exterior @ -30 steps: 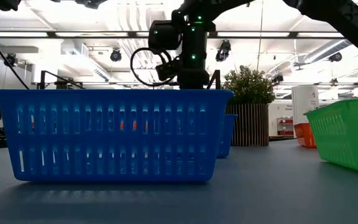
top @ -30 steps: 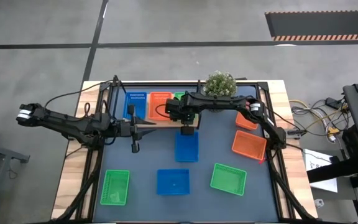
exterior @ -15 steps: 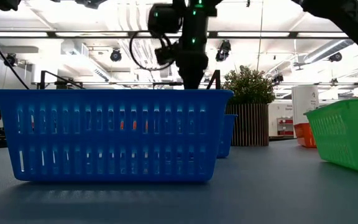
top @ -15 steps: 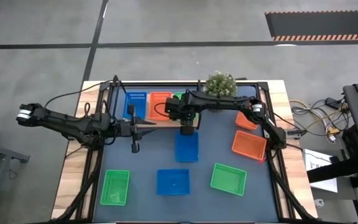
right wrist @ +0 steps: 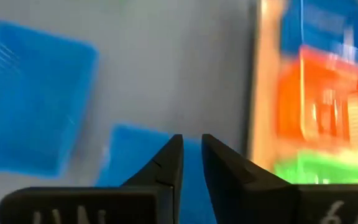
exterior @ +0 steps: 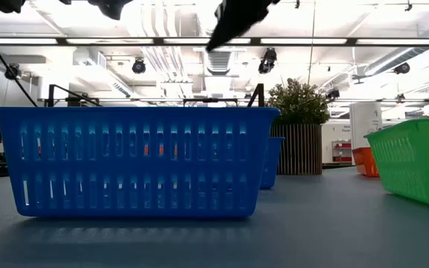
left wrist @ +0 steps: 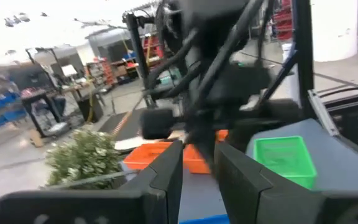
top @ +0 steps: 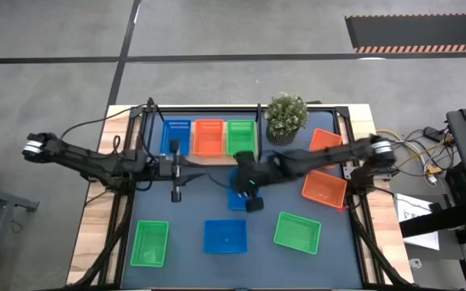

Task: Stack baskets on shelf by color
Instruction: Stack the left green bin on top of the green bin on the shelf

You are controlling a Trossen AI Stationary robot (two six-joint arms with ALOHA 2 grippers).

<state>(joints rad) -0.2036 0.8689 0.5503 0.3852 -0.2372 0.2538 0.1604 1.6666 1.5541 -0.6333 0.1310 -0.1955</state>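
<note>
The shelf (top: pixel 155 129) at the table's far edge carries a blue basket (top: pixel 178 134), a red-orange basket (top: pixel 209 137) and a green basket (top: pixel 239 137) side by side. My right gripper (top: pixel 254 204) (right wrist: pixel 192 146) hovers above a blue basket (top: pixel 238 196) on the middle of the table, its fingers a narrow gap apart and holding nothing. My left gripper (top: pixel 176 194) (left wrist: pixel 197 165) waits left of that basket, fingers slightly apart and empty. In the low view my right gripper shows at the top middle and the left one is out of the picture.
Loose on the table lie a green basket (top: pixel 150 242), a blue basket (top: pixel 225 236) (exterior: pixel 132 160), another green one (top: pixel 298 232) (exterior: pixel 415 160) and two red-orange ones (top: pixel 324 187) (top: pixel 324 141). A potted plant (top: pixel 285 113) stands right of the shelf.
My right gripper has left the green basket on the shelf, risen, and swung fast toward the table's near edge until it hangs over the blue basket on the middle of the table. The green basket stays on the shelf.
</note>
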